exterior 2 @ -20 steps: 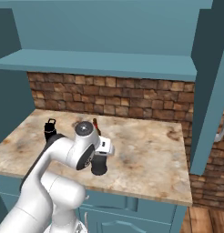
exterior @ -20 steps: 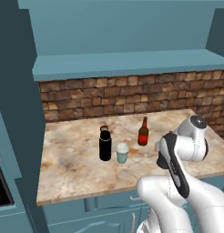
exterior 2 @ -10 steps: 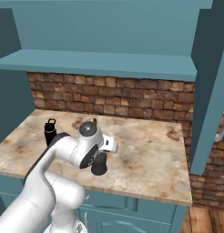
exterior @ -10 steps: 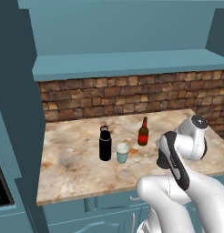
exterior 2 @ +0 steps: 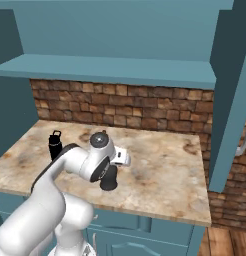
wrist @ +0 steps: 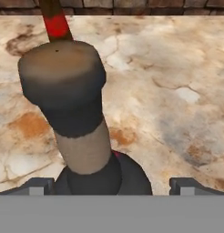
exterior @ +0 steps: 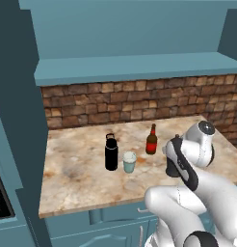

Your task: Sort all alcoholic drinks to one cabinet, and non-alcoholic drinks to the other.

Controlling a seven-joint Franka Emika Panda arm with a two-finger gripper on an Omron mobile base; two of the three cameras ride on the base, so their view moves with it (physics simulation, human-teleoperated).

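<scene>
Marble counter [exterior: 77, 169]: gripper [wrist: 111, 184] spread wide either side of squat dark bottle [wrist: 79, 136], grasping nothing; beer bottle [exterior: 151, 140] beyond.

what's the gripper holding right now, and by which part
Nothing is held. The gripper is open, its fingertips standing wide on either side of the dark round-bellied bottle, near its neck, not touching it.

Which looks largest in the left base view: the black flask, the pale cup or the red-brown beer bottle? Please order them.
1. Black flask, the tallest and widest.
2. Beer bottle, shorter and slimmer; it stands farther back, so its real height next to the flask is unsure.
3. Pale cup, clearly the smallest.
</scene>
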